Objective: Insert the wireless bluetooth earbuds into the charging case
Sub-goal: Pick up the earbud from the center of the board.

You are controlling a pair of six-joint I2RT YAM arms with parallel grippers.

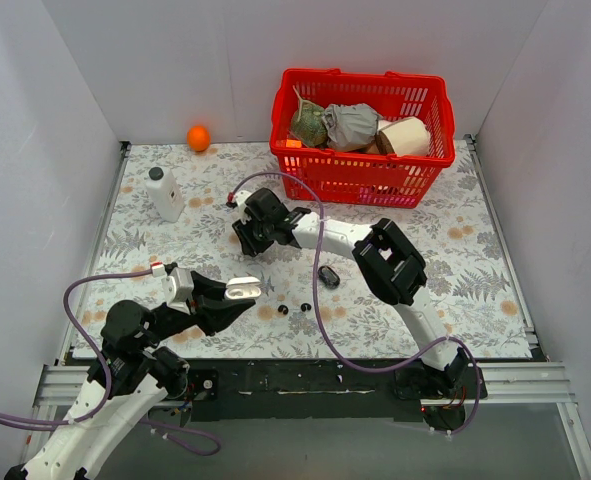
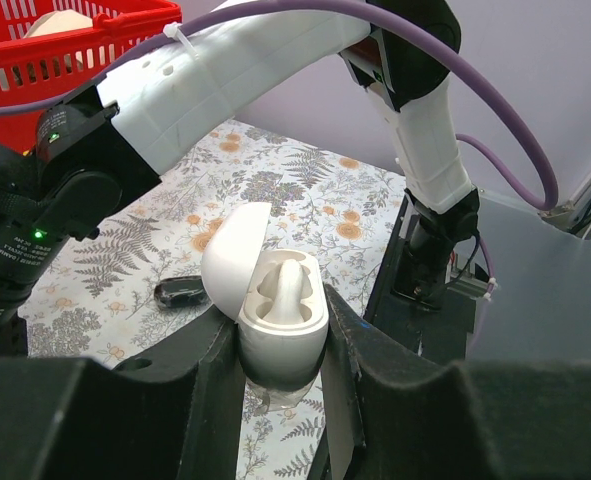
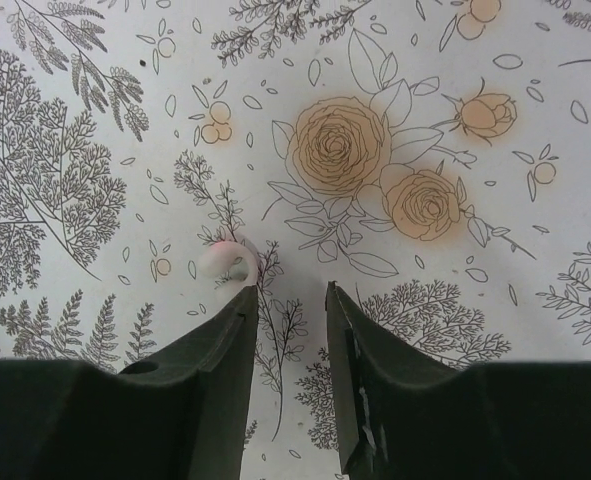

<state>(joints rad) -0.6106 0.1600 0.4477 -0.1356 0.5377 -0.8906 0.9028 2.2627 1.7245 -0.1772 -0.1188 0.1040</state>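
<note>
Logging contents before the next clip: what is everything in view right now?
charging case: one, white, lid open, held in left gripper
earbuds: two, black, on mat at near centre
oval object: one, black, on mat beyond the earbuds
small rounded piece: one, white, on mat beside right gripper's fingertip
basket: one, red, far right, holding bundled items
bottle: one, white, far left
ball: one, orange, far-left corner
mat: one, floral
left gripper: shut on case
right gripper: open, above mat
</note>
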